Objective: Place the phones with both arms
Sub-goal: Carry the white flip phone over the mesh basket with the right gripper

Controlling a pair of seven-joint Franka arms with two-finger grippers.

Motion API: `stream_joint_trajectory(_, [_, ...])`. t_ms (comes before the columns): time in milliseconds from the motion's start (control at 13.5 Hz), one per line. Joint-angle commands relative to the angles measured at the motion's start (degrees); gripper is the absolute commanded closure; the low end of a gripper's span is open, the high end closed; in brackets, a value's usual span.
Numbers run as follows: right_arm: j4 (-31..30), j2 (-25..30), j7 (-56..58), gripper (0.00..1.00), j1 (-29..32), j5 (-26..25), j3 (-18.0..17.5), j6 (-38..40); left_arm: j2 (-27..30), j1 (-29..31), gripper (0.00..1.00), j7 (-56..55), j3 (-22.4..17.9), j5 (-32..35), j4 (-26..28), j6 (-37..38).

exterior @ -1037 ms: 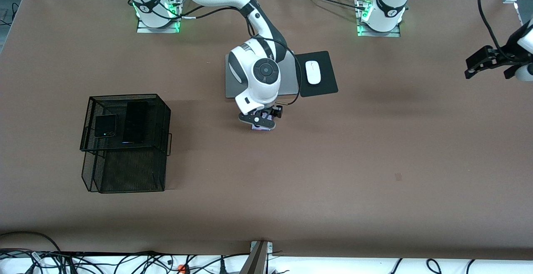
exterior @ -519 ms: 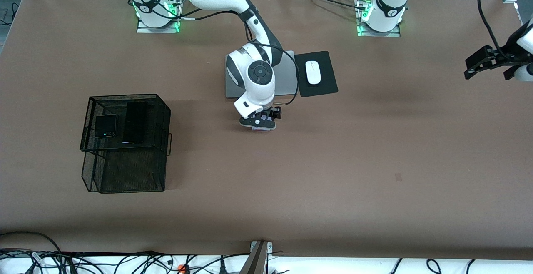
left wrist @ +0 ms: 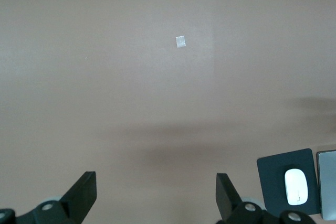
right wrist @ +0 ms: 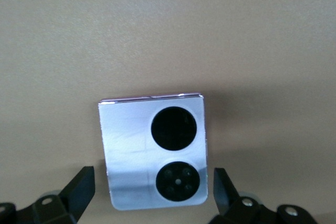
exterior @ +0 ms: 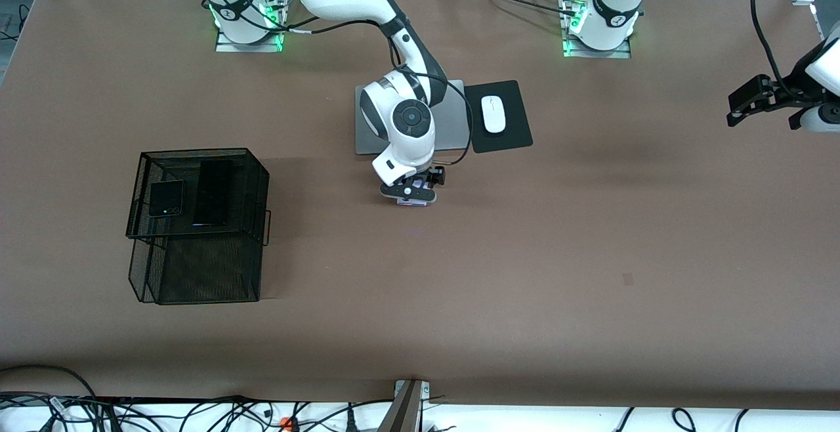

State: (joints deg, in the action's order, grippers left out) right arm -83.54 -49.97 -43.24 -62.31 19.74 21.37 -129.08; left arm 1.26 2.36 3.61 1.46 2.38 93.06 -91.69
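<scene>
Item: lavender phone (right wrist: 153, 150), frame centre, rigid, slick, light; we would pinch its side edges with the right gripper (right wrist: 152, 192), spread and straddling it; left gripper (left wrist: 156, 198) spread, empty, waiting.

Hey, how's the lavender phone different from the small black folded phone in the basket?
The lavender phone lies on the bare table, near the closed laptop; the small black folded phone sits in the mesh basket beside the long black slab phone. The lavender one is pale with two black circles; the other is dark all over. The open right gripper is over the lavender phone; no gripper is near the black one. Both are small, squarish and lie flat.
</scene>
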Motion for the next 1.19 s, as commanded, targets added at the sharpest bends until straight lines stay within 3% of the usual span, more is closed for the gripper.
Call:
stream_joint_trajectory(0, [-2.8,0.2,1.8,0.00,-0.2,1.2,-0.1,-3.8,-1.0,0.8,0.00,2.3,-0.4,-1.2,-1.8,0.8])
stream_joint_trajectory(296, [-2.9,0.2,1.6,0.03,-0.4,1.2,-0.1,-4.5,-0.9,0.8,0.00,2.2,-0.3,-1.1,-2.2,1.5])
stream_joint_trajectory(370, [-2.9,0.3,1.6,0.27,-0.4,1.2,-0.1,-4.5,-1.0,0.8,0.00,1.8,-0.1,-0.8,-2.4,1.5])
stream_joint_trajectory(444, [-2.7,0.3,1.7,0.60,-0.4,1.2,-0.1,-4.4,-1.0,0.7,0.00,1.6,0.2,-0.7,-2.4,1.5])
stream_joint_trajectory(519, [-2.6,0.5,1.8,0.83,-0.4,1.2,-0.1,-4.4,-1.0,0.7,0.00,1.5,0.3,-0.7,-2.4,1.5])
stream_joint_trajectory(593, [-2.4,0.8,1.9,0.97,-0.4,1.2,-0.1,-4.2,-1.0,0.7,0.00,1.6,0.3,-0.7,-2.4,1.5])
stream_joint_trajectory(815, [-1.4,2.2,2.2,1.00,0.1,1.1,0.2,-1.2,-0.9,0.7,0.00,2.0,0.2,-0.7,-2.4,1.6])
stream_joint_trajectory(1111, [6.9,5.2,2.3,1.00,0.8,1.1,4.3,14.6,-1.0,0.8,0.00,2.2,0.0,-0.7,-2.3,1.6])
